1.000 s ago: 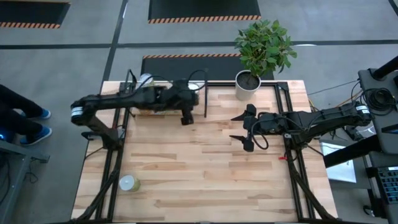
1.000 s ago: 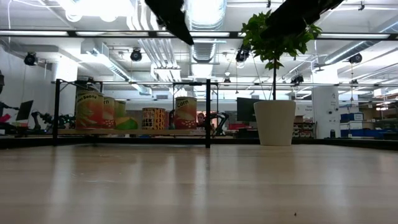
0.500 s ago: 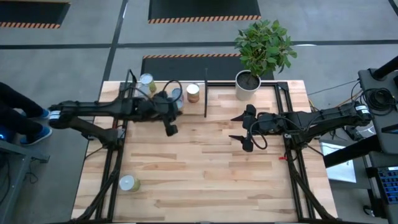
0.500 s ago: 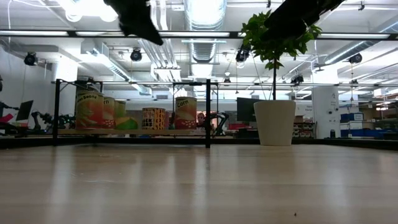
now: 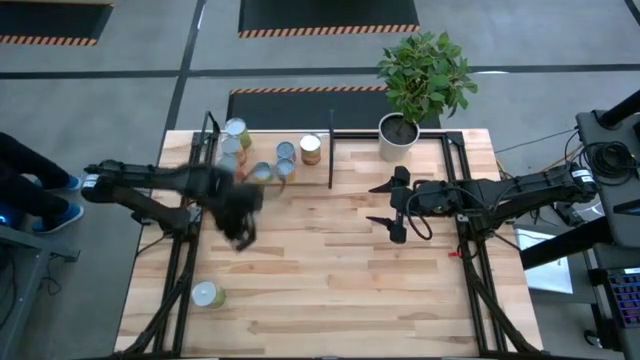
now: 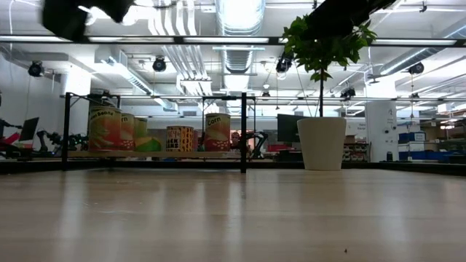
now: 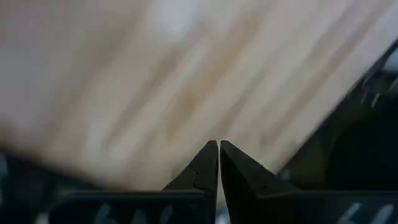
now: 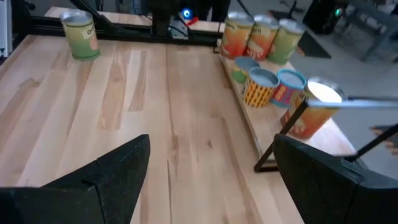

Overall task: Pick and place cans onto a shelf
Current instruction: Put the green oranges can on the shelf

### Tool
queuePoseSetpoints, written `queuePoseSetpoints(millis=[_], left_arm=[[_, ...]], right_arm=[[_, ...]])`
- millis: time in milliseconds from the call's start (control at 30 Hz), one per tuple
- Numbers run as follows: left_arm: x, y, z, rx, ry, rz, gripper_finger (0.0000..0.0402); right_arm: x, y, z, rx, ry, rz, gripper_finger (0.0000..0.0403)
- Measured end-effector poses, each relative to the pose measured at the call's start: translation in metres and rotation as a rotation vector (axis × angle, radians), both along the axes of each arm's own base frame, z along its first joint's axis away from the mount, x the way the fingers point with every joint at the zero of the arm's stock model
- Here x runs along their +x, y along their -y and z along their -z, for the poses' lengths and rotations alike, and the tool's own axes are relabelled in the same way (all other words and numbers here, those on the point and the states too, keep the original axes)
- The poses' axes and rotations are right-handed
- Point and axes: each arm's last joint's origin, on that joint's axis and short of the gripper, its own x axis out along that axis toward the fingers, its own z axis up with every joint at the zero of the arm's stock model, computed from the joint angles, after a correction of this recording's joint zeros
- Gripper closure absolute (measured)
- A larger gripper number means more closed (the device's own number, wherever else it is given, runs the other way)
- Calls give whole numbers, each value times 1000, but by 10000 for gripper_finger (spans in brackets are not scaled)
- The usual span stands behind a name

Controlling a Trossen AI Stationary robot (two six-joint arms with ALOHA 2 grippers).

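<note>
Several cans stand on the shelf (image 5: 262,148) at the table's far left, among them an orange-labelled can (image 5: 310,148) by the black divider post (image 5: 331,150). They also show in the low view (image 6: 217,132) and the right wrist view (image 8: 258,84). One green-labelled can (image 5: 207,294) stands alone near the table's near left corner and also shows in the right wrist view (image 8: 81,34). My left gripper (image 5: 240,228) is shut and empty above bare wood, between the shelf and the lone can; its shut tips show in the left wrist view (image 7: 219,144). My right gripper (image 5: 385,205) hangs open and empty right of centre.
A white pot with a green plant (image 5: 400,130) stands at the far edge, right of the shelf. Black frame rails (image 5: 180,270) run along the table's left and right sides. Bare wood (image 5: 330,270) lies between the two grippers.
My left gripper has swung from in front of the shelf's divider post toward the table's left and near edges, staying above the table. The cans it had covered on the shelf now show. My right gripper has kept still.
</note>
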Motion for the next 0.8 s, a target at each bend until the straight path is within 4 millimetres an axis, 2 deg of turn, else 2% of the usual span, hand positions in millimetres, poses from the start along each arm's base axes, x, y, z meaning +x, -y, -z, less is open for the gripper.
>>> queuePoseSetpoints(millis=[100, 233, 333, 433, 533, 667, 800], left_arm=[[-12, 35, 1, -28, -81, 22, 402], [-30, 90, 6, 29, -69, 41, 402], [-51, 121, 14, 64, -99, -47, 397], [-69, 139, 17, 41, -173, -240, 377], [-80, 152, 17, 24, -171, -367, 347], [-82, 159, 21, 76, -98, -479, 295], [-78, 166, 30, 94, -158, -530, 231]], right_arm=[[1, 0, -2, -26, 23, -13, 76], [2, 0, -4, -57, 37, -26, 76], [2, 0, -5, -71, 46, -32, 76], [3, 0, -7, -89, 66, -40, 76], [3, 0, -12, -99, 77, -44, 76], [3, 0, -14, -109, 83, -48, 76], [3, 0, -15, -114, 81, -50, 76]])
